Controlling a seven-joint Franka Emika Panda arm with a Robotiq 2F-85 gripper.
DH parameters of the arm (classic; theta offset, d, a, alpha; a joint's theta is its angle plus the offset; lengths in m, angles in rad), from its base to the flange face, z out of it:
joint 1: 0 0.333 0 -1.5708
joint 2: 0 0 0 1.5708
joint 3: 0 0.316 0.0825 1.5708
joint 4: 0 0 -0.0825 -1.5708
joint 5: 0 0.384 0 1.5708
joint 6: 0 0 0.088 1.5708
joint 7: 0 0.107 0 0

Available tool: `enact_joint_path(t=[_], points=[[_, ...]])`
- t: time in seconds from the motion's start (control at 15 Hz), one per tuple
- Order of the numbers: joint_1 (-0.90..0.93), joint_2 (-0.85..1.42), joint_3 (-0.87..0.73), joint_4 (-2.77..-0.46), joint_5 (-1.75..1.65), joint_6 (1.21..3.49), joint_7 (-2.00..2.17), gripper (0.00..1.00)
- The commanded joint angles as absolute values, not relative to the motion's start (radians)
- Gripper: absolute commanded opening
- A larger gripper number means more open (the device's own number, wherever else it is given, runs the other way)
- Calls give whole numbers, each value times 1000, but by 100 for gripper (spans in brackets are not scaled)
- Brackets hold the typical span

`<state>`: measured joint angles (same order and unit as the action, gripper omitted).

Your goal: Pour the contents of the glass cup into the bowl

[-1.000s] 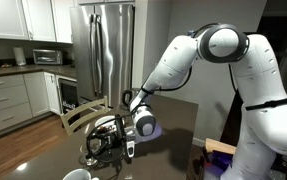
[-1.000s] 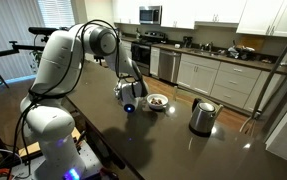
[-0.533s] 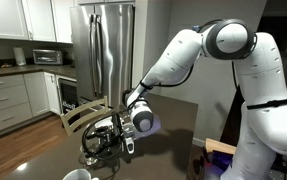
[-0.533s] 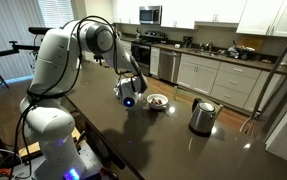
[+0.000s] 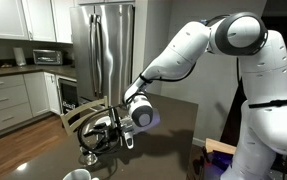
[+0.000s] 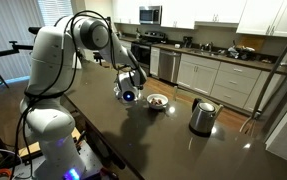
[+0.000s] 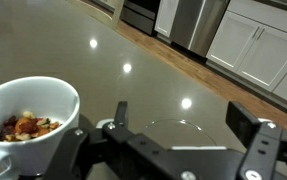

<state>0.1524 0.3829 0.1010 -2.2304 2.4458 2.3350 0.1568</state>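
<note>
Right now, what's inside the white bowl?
Brown and reddish food bits lie in the bowl, seen in the wrist view. Its near wall hides the lower part, so what's under the bits can't be seen.

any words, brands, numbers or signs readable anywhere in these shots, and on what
No text can be read in any view.
Microwave front panel: too small and blurred to read.
Over-range microwave: too small to read.
Fridge, silver jug, glass cup: no marking visible.
</note>
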Motion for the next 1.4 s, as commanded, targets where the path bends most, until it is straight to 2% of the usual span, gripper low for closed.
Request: enact_joint_path(t=[0.0,0.8,1.33], points=[[159,334,112,-2234,2398,2428,228,100],[202,235,150,-2184,2017,2762,301,100],[213,186,153,-2218,1630,2808,311,100]])
